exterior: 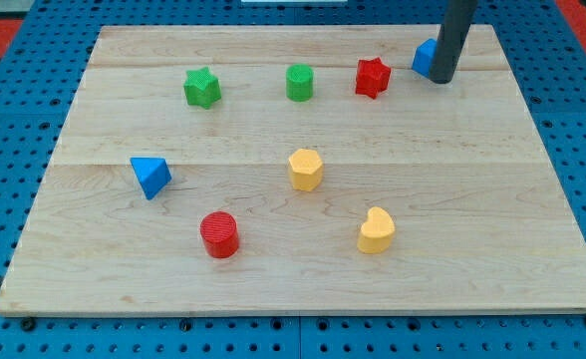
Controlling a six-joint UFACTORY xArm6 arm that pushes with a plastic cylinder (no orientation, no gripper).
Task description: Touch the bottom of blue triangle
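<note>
The blue triangle [150, 176] lies on the wooden board [303, 289] at the view's left, about mid-height. My tip [441, 79] is far from it, near the view's top right, touching or just in front of a blue block [425, 57] that the rod partly hides. The rod comes down from the view's top edge.
A green star [202, 88], a green cylinder [300, 83] and a red star [372, 77] sit in a row along the top. A yellow hexagon [306, 169] is at the centre. A red cylinder [219, 234] and a yellow heart [377, 230] lie lower down.
</note>
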